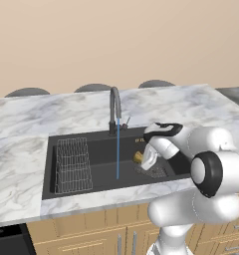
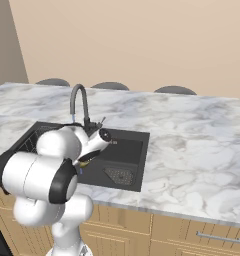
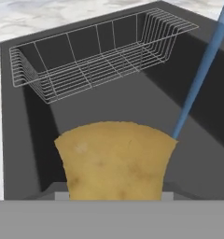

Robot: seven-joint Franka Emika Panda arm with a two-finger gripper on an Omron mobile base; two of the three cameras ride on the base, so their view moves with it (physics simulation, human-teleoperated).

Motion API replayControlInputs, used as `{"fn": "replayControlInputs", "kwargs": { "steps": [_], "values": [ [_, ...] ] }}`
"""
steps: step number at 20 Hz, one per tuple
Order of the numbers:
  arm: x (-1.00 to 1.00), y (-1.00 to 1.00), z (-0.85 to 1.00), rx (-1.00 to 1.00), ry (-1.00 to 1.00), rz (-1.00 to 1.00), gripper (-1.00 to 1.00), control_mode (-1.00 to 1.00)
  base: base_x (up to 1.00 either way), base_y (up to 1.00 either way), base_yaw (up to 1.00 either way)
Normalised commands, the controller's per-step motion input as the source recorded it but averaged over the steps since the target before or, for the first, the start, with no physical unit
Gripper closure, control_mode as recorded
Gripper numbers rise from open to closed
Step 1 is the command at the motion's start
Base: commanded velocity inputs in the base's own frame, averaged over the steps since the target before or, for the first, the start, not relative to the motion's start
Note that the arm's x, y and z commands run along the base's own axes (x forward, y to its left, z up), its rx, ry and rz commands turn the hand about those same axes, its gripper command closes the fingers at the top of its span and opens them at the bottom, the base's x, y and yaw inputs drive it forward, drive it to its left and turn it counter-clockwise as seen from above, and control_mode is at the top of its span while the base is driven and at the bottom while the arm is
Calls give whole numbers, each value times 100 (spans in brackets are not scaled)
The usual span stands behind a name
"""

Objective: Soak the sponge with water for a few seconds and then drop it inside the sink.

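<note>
Yellow sponge (image 3: 115, 161) clamped in tool (image 1: 144, 160), beside water (image 3: 198, 77).

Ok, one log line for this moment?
pincer: shut on sponge | place: over sink, beside water | sponge under stream: no | dropped: no

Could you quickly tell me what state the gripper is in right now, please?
Gripper: shut on the sponge, held over the sink beside the water.

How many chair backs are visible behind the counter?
3: left chair back, middle chair back and right chair back, in a row behind the counter; more may be hidden.
</note>
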Motion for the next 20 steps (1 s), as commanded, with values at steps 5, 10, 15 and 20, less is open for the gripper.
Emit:
{"fn": "replayControlInputs", "kwargs": {
  "steps": [5, 10, 15, 20],
  "values": [
    [2, 20, -12, 0, 0, 0, 100, -100, 0, 0, 0],
    [14, 13, -3, 0, 0, 0, 100, -100, 0, 0, 0],
    [17, 11, -3, 0, 0, 0, 100, -100, 0, 0, 0],
    [24, 5, -12, 0, 0, 1, 100, -100, 0, 0, 0]
  ]
}}
